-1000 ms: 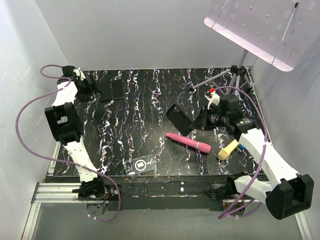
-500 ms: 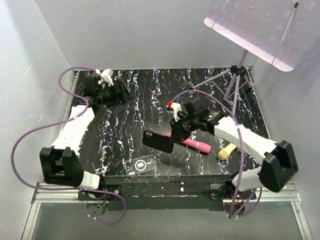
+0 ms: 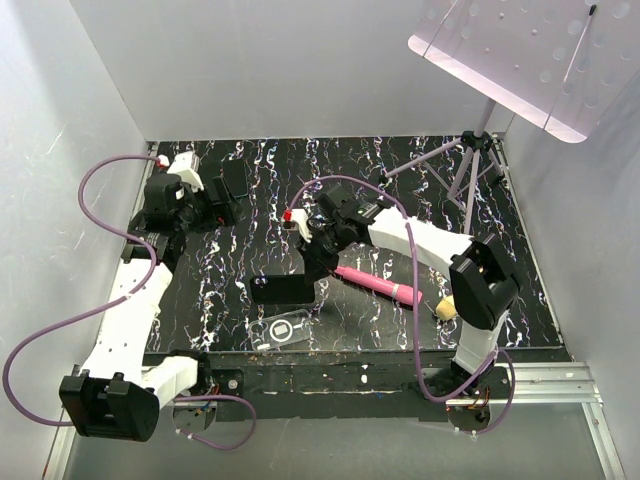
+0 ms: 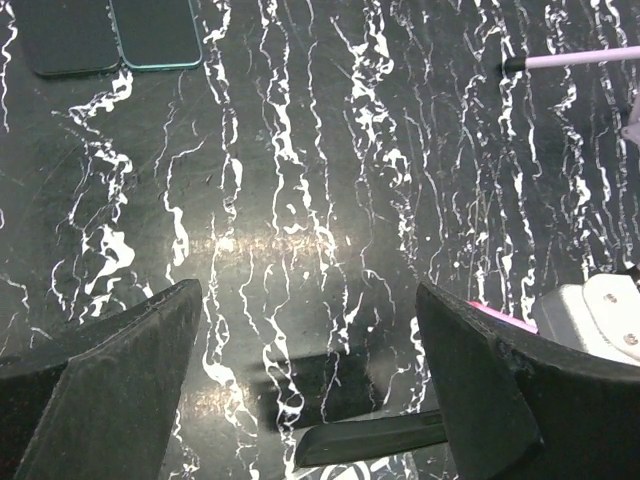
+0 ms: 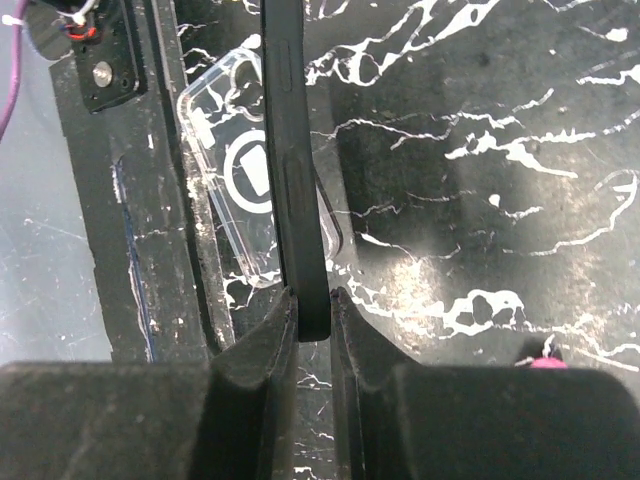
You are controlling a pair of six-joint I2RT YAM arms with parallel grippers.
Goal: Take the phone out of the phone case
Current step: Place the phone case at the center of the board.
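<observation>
**While the phone case (image 5: pixel 240 175) lies empty, I carry a black handset (image 5: pixel 295 150)**

My left gripper (image 4: pixel 305 330) gapes, holding nothing; the phone (image 4: pixel 155 35) is held up beyond it. My right gripper (image 5: pixel 313 310) clamps the black handset across its thickness, probably the only span that fits, above the case.

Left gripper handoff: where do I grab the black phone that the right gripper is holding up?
Take the held black phone at its free end, coming from the robot's left. The right gripper pinches the other end across the flat faces, so the rest sticks out above the table. The left gripper is open; I would close it on the faces, since the slab is thin.
</observation>
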